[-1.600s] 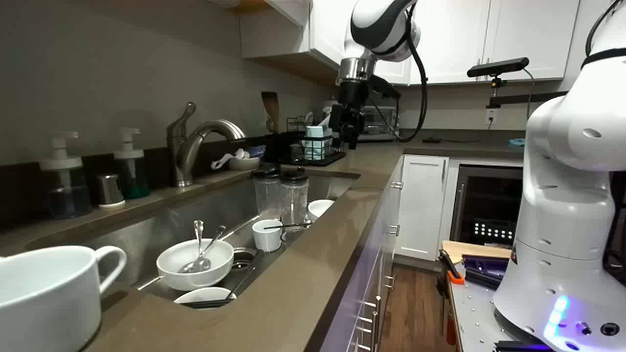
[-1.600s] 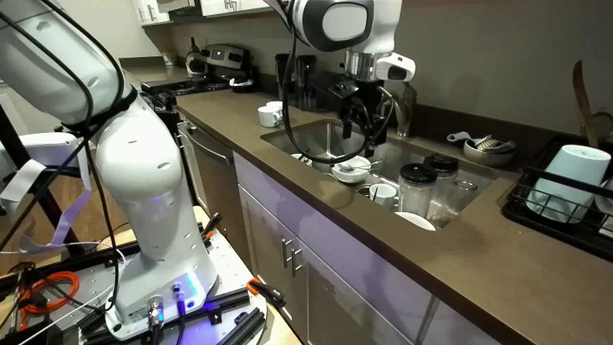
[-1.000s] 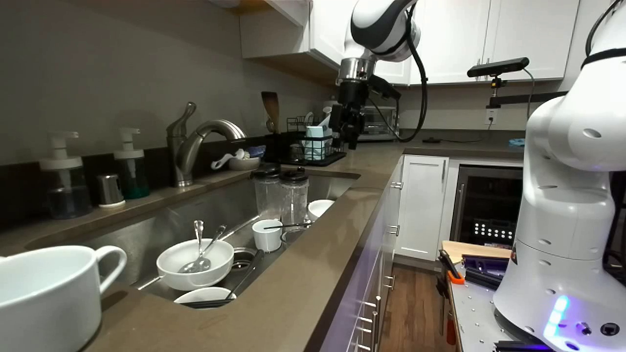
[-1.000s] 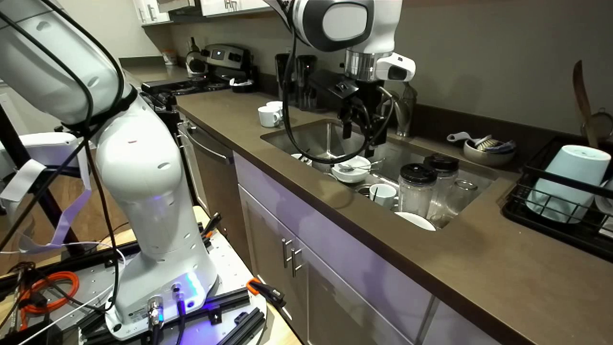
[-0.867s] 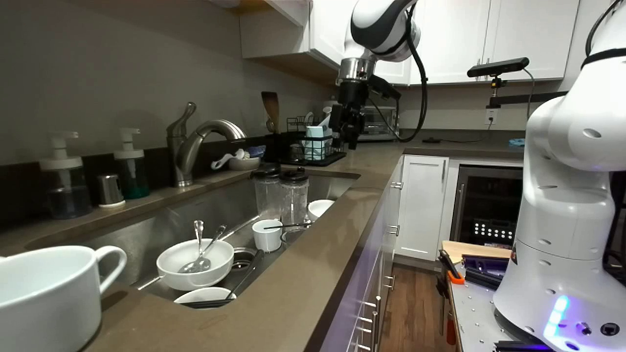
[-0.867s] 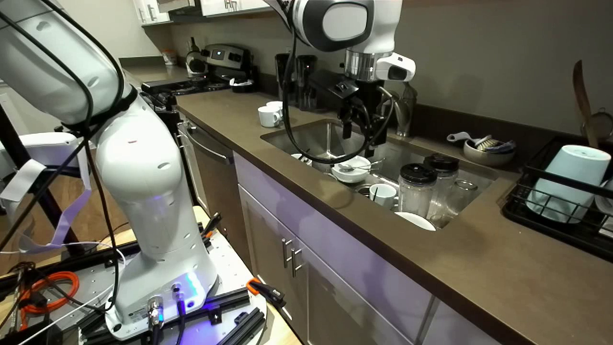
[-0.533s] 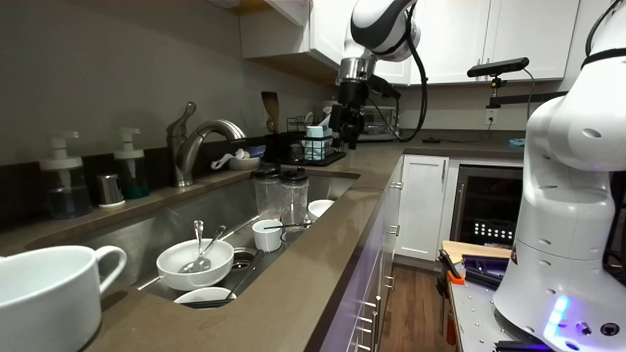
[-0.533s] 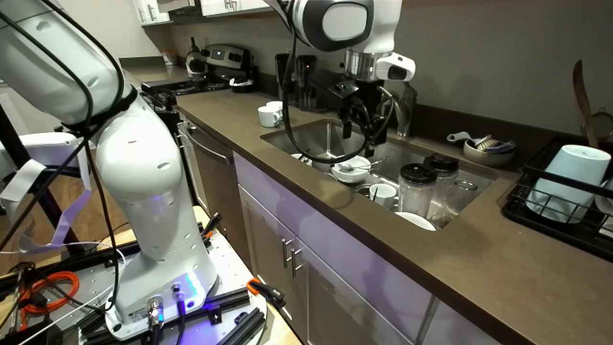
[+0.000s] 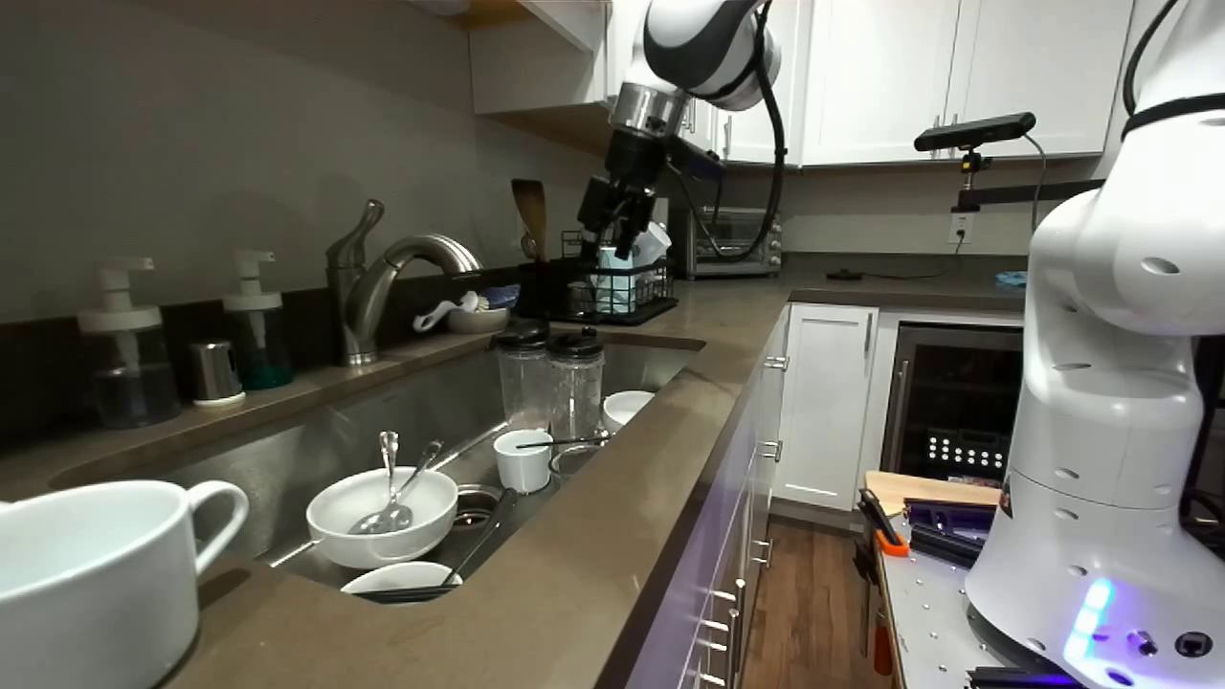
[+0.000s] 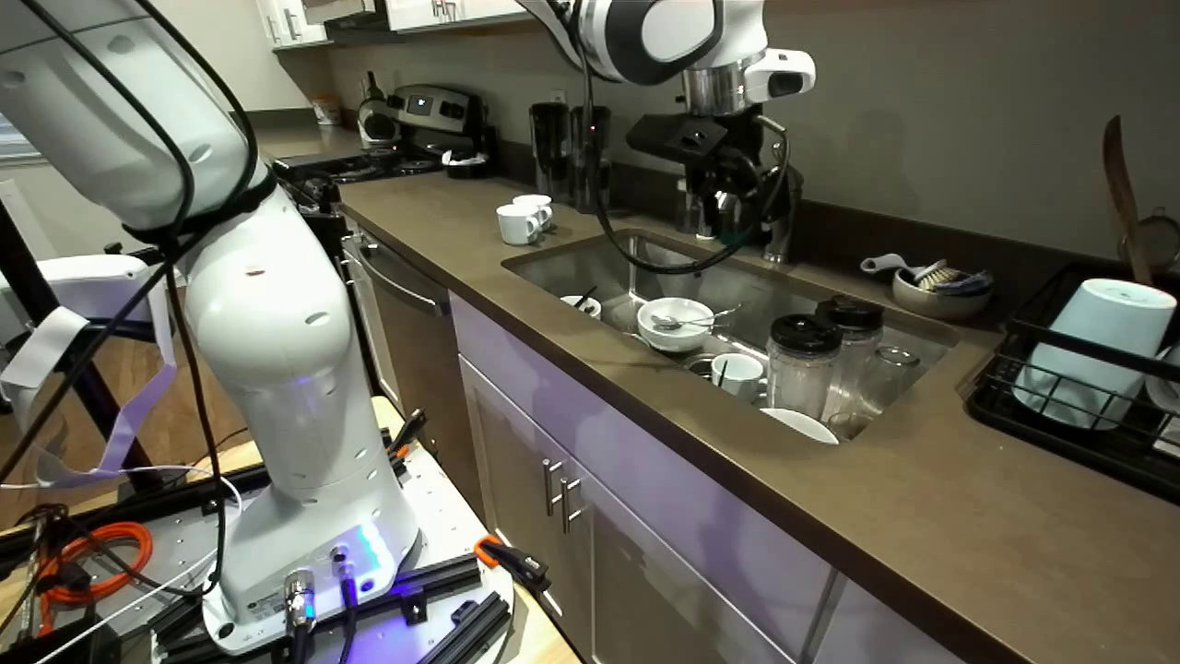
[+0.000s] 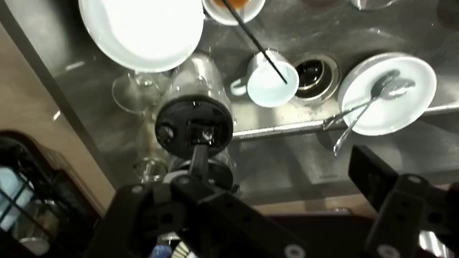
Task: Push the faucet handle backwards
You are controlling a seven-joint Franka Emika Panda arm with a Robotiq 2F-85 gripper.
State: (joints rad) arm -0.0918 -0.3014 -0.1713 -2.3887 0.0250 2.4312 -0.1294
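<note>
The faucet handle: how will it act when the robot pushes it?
The faucet handle probably won't bend, as it looks metal. It should pivot rather than topple, being mounted on the faucet body. Its slim, smooth shape might let a push slide off.

Faucet handle (image 9: pixel 361 230): you see a short, slender lever of brushed silver metal, thicker at its base, with a rounded tip.
Handle tilt: raised at a slant, its tip toward the right of your frame.
Handle place: left of centre, upper half, in an exterior view.
</note>
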